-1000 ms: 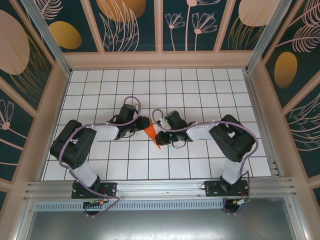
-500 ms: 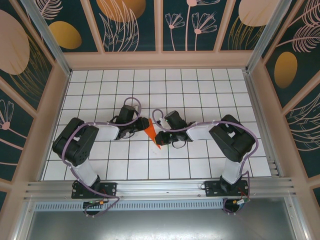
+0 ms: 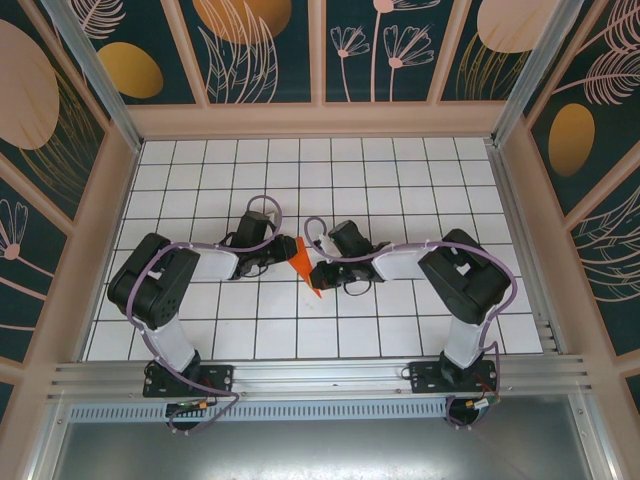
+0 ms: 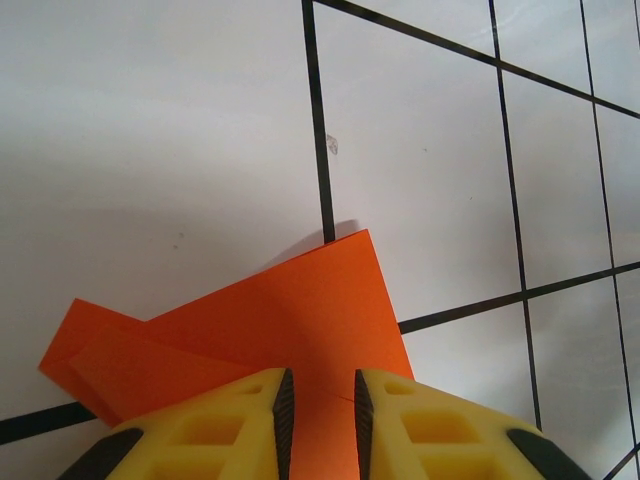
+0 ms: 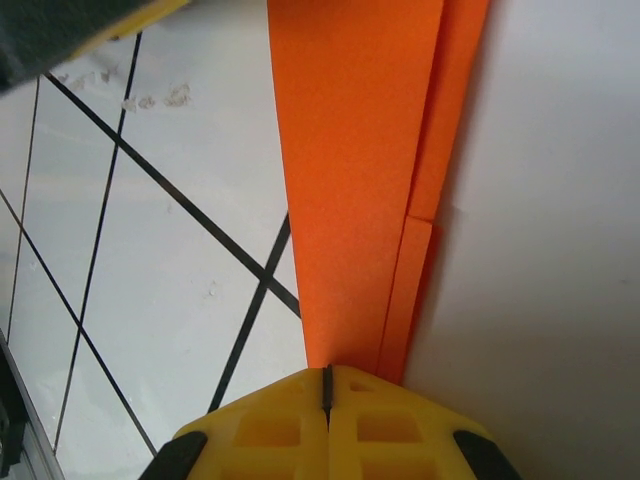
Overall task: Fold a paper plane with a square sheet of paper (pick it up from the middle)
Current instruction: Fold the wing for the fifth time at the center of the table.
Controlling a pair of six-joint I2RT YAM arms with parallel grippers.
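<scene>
The square sheet of paper is folded into a slim orange-red paper plane (image 3: 303, 262) at the middle of the tiled floor, between my two grippers. In the left wrist view the paper plane (image 4: 280, 320) spreads out under my left gripper (image 4: 320, 400). Its yellow fingers (image 4: 240, 420) stand a narrow gap apart, with paper showing in that gap. In the right wrist view the folded strip of the paper plane (image 5: 350, 150) runs away from my right gripper (image 5: 327, 385), whose jaws are shut on its near end. From above, the left gripper (image 3: 288, 252) and right gripper (image 3: 318, 275) flank the paper.
The white tiled floor (image 3: 400, 180) is walled by a pale frame with dark patterned panels (image 3: 260, 50). An aluminium rail (image 3: 320, 378) carries both arm bases at the near edge. Purple cables (image 3: 262, 200) loop over the arms.
The left arm's elbow has shifted slightly right and its jaws have narrowed a little over the paper. The right arm and the paper have stayed put.
</scene>
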